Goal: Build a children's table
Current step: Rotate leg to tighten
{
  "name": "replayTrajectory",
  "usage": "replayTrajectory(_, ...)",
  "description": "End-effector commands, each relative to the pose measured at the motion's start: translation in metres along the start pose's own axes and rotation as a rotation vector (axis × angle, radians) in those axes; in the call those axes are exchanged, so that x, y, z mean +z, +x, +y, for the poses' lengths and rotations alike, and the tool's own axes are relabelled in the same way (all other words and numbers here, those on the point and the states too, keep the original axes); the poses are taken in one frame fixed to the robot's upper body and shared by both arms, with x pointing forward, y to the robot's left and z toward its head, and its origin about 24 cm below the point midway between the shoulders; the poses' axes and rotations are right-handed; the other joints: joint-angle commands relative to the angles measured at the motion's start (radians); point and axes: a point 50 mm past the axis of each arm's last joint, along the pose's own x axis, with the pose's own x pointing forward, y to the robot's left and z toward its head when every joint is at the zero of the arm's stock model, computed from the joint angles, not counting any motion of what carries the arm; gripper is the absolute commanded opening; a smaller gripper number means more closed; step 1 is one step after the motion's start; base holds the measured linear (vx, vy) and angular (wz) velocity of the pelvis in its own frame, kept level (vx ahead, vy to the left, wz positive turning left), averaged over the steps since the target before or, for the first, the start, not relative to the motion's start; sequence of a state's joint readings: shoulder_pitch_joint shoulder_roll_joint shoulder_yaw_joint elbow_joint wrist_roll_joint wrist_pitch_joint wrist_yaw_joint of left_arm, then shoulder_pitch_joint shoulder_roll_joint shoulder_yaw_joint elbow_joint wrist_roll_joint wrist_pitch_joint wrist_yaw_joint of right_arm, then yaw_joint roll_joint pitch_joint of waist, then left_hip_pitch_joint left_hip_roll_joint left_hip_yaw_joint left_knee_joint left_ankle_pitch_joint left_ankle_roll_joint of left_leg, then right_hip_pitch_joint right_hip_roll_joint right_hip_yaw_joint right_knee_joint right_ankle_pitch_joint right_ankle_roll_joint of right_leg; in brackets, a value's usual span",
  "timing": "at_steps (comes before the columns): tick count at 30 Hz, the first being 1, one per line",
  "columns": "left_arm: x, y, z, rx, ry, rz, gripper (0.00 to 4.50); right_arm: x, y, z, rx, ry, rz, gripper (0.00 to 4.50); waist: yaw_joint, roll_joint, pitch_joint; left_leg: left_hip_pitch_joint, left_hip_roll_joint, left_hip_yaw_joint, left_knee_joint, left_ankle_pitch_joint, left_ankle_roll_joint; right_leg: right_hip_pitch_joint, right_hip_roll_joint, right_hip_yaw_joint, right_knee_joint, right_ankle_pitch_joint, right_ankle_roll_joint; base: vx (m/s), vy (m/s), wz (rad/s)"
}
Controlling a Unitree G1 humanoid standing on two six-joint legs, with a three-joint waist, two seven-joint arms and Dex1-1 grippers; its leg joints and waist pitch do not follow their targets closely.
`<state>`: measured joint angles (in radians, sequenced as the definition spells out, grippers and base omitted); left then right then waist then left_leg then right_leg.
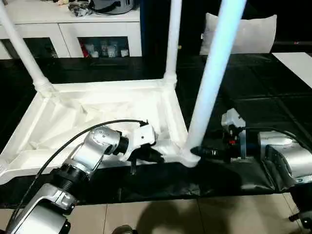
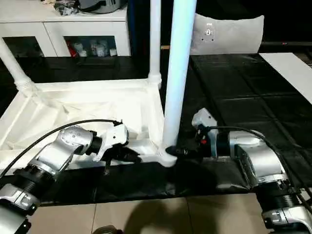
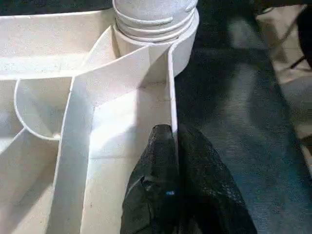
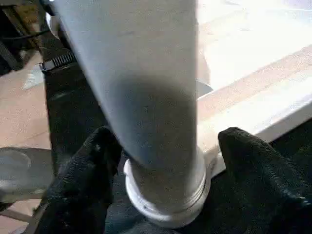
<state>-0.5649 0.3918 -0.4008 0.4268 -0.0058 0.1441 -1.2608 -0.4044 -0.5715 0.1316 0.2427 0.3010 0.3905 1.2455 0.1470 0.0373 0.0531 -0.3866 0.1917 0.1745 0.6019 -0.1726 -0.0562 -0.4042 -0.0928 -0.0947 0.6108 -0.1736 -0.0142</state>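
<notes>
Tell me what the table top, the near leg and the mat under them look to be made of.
Table top: apparently moulded white plastic, semi-gloss, with thin ribs underneath. Near leg: seemingly the same plastic, a smooth tapered tube with a ridged base. Mat: black, glossy sheen, seamed squares, possibly foam or rubber tiles.

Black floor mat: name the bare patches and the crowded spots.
Bare black floor mat stretches right of the upturned white plastic tabletop, toward the grey cushion. Crowded: the near corner, where both grippers flank the near white tubular leg.
</notes>
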Motion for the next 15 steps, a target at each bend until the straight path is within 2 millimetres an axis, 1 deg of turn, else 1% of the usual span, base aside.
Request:
replayTrajectory(1,0.015,0.0038,-0.0029,-0.057,0.07,-0.033,0.0,0.0024,0.0025,0.0032,0.038,-0.002,-0.002,3.04,-0.005,-0.019,-0.074,0.017,0.043,-0.008,-0.066,-0.181,0.061,0.05,-0.063,0.05,-0.074,-0.259,-0.19,0.0,0.0,0.0)
replayTrajectory(2,0.015,0.004,-0.0029,-0.057,0.071,-0.034,0.0,0.002,0.003,0.0035,0.044,0.002,-0.002,2.9,-0.005,-0.019,-0.074,0.017,0.043,-0.008,-0.066,-0.181,0.061,0.05,-0.063,0.05,-0.074,-0.259,-0.19,0.0,0.0,0.0)
replayTrajectory(3,0.0148,0.0044,-0.0027,-0.058,0.072,-0.033,0.0,0.0014,0.0038,0.0039,0.051,0.007,-0.001,2.9,-0.006,-0.018,-0.073,0.018,0.042,-0.008,-0.066,-0.186,0.058,0.05,-0.064,0.05,-0.076,-0.271,-0.187,0.0,0.0,0.0)
replayTrajectory(4,0.0147,0.0047,-0.0026,-0.058,0.072,-0.033,0.0,0.0011,0.0042,0.004,0.054,0.009,0.0,2.77,-0.006,-0.02,-0.072,0.018,0.041,-0.008,-0.067,-0.191,0.056,0.05,-0.063,0.05,-0.077,-0.284,-0.183,0.0,0.0,0.0)
replayTrajectory(7,0.0142,0.0047,-0.0022,-0.059,0.071,-0.03,0.0,0.0009,0.0056,0.0052,0.068,0.015,0.002,2.56,-0.006,-0.02,-0.073,0.017,0.041,-0.009,-0.067,-0.193,0.052,0.05,-0.065,0.05,-0.079,-0.306,-0.172,0.0,0.0,0.0)
replayTrajectory(8,0.0142,0.0046,-0.0021,-0.058,0.071,-0.03,0.0,0.001,0.0058,0.0055,0.07,0.017,0.002,2.56,-0.006,-0.02,-0.073,0.017,0.041,-0.009,-0.067,-0.193,0.052,0.05,-0.065,0.05,-0.079,-0.306,-0.172,0.0,0.0,0.0)
replayTrajectory(9,0.0142,0.0045,-0.0019,-0.058,0.069,-0.03,0.0,0.001,0.006,0.0059,0.075,0.019,0.002,2.34,-0.005,-0.02,-0.073,0.017,0.041,-0.009,-0.067,-0.186,0.053,0.05,-0.064,0.05,-0.079,-0.301,-0.17,0.0,0.0,0.0)
replayTrajectory(10,0.0141,0.0043,-0.002,-0.058,0.068,-0.03,0.0,0.0008,0.0058,0.0064,0.08,0.022,0.002,2.27,-0.006,-0.022,-0.074,0.017,0.041,-0.009,-0.067,-0.182,0.054,0.05,-0.063,0.049,-0.078,-0.295,-0.171,0.0,0.0,0.0)
replayTrajectory(13,0.0134,0.0044,-0.002,-0.054,0.052,-0.036,0.0,-0.0007,0.0055,0.009,0.092,0.04,-0.003,2.1,-0.005,-0.023,-0.074,0.016,0.042,-0.009,-0.066,-0.172,0.057,0.05,-0.064,0.05,-0.075,-0.278,-0.175,0.0,0.0,0.0)
replayTrajectory(15,0.0131,0.0046,-0.0014,-0.041,0.037,-0.04,0.0,0.0,0.0063,0.0102,0.084,0.053,-0.022,2.04,-0.005,-0.023,-0.073,0.017,0.042,-0.008,-0.066,-0.175,0.057,0.049,-0.063,0.05,-0.077,-0.284,-0.174,0.0,0.0,0.0)
